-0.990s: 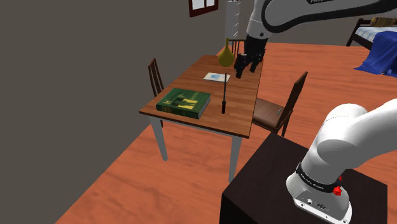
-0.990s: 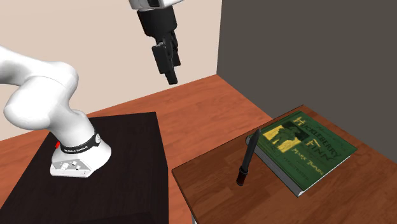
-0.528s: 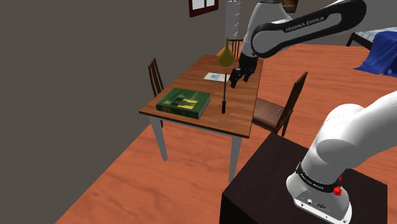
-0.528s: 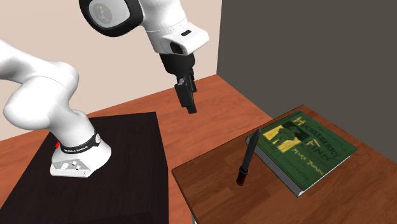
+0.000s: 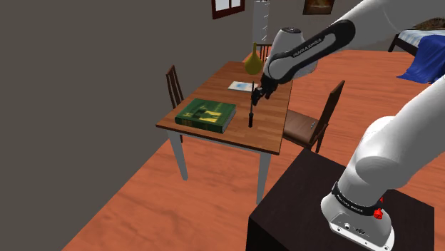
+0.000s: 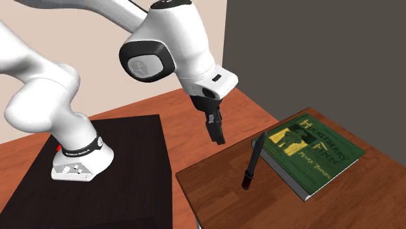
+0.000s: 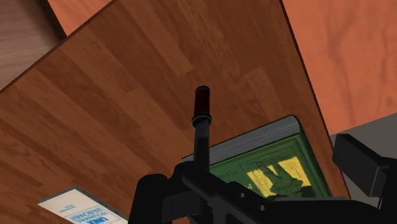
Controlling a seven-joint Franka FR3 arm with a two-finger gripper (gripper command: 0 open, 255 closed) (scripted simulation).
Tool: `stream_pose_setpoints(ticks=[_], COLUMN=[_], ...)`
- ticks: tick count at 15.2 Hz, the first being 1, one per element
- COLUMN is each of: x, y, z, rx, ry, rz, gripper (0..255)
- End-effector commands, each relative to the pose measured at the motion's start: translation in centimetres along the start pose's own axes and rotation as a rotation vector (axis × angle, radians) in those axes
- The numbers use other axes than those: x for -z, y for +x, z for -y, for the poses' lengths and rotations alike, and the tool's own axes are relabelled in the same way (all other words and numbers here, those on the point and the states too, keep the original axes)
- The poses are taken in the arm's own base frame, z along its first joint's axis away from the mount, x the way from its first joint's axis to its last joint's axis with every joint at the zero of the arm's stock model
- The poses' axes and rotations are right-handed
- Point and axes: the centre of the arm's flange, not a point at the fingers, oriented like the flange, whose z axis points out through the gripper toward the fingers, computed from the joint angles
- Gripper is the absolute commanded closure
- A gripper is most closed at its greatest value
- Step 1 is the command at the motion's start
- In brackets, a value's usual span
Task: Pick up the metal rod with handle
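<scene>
The rod (image 5: 251,112) is thin and dark, with a thicker dark handle (image 6: 247,177) resting on the wooden table (image 5: 267,132). Its tip points up in the air, clear of a green book (image 6: 315,153). My black gripper (image 6: 217,132) hangs a little above the table, close to the rod's upper end and not touching it. In the wrist view the rod (image 7: 201,130) runs from its handle toward the gripper (image 7: 254,184), and the fingers (image 7: 357,167) stand apart with nothing clasped. The shoulder view puts the gripper (image 5: 254,96) just over the rod.
A yellow-green gourd-shaped vase (image 5: 252,60) and a white-and-blue booklet (image 5: 242,86) sit on the far part of the table. Wooden chairs (image 5: 311,120) stand at its sides. The dark stand (image 6: 97,175) is close to the table's near edge.
The arm has swung down and toward the rod. My gripper dropped from high above the table to just over the rod's upper end. Rod and book have not moved.
</scene>
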Motion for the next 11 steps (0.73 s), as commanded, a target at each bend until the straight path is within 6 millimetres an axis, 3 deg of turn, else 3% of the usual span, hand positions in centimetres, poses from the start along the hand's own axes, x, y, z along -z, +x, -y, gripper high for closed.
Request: stream_pose_setpoints(ticks=[1, 10, 11], x=[-2.6, -12.8, -13.2], y=[0.8, 4.4, 4.6], z=[-1.1, -5.0, -5.2], rx=[0.004, 0.020, 0.020], ry=[-0.004, -0.011, -0.011], rz=[-0.020, -0.095, -0.099], gripper=[0, 0, 0])
